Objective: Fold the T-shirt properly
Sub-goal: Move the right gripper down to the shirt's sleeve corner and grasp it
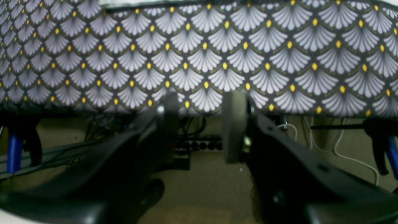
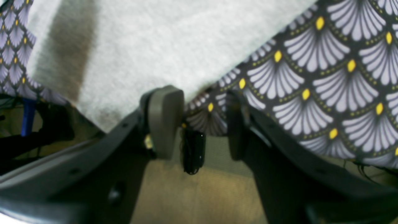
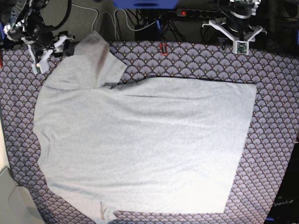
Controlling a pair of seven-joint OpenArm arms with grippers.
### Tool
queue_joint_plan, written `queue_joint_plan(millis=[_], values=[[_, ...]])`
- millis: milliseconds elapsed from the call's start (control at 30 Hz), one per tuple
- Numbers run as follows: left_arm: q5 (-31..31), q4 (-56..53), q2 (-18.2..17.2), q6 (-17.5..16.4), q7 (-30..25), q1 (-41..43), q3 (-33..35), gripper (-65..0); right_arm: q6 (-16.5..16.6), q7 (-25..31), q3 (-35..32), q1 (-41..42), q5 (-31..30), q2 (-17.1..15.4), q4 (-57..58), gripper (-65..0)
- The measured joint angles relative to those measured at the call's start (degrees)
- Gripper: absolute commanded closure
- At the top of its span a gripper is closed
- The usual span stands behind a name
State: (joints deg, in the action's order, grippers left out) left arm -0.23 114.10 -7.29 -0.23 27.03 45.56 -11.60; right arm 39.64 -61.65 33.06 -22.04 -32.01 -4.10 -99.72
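Observation:
The light grey T-shirt (image 3: 140, 144) lies spread flat on the purple scallop tablecloth (image 3: 275, 130). One sleeve (image 3: 91, 58) points to the far left corner. No lettering shows. My right gripper (image 3: 49, 53) is open and empty at the far left, just beside that sleeve. In the right wrist view (image 2: 200, 124) the jaws are apart, with the shirt's edge (image 2: 155, 43) just above the left finger (image 2: 164, 121). My left gripper (image 3: 238, 35) is open and empty beyond the table's far edge, apart from the shirt. In the left wrist view (image 1: 202, 124) it looks down on the flat tablecloth (image 1: 217, 56) at the table's far edge and the floor beyond.
A power strip (image 3: 196, 13) and cables lie on the floor behind the table. A red clamp (image 3: 162, 48) sits on the far edge. Blue-handled clamps (image 1: 14, 152) hold the cloth. A pale box (image 3: 9, 200) stands at the near left.

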Motion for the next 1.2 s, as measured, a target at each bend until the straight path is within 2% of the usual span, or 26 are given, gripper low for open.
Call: queue_joint_plan(millis=[300, 500, 867, 1133, 1200], values=[[0.0, -0.1, 0.0, 0.0, 0.0, 0.0, 0.0, -22.9, 0.0, 0.2, 0.1, 1.2, -0.3, 0.2, 0.4, -27.4], [0.0, -0.1, 0.0, 0.0, 0.0, 0.2, 0.0, -22.9, 0.7, 3.3, 0.9, 3.2, -4.6, -0.6, 8.4, -27.4], [0.0, -0.1, 0.0, 0.0, 0.0, 0.2, 0.0, -22.9, 0.6, 4.8, 0.6, 3.3, -4.5, 0.6, 8.7, -26.6], [0.0, -0.1, -0.2, 0.0, 0.0, 0.1, 0.0, -22.9, 0.7, 5.6, 0.5, 2.5, -5.4, 1.7, 8.7, -23.2], [0.0, -0.1, -0.2, 0.0, 0.0, 0.1, 0.0, -22.9, 0.6, 5.6, 0.5, 2.5, -5.4, 1.7, 8.9, -20.5]])
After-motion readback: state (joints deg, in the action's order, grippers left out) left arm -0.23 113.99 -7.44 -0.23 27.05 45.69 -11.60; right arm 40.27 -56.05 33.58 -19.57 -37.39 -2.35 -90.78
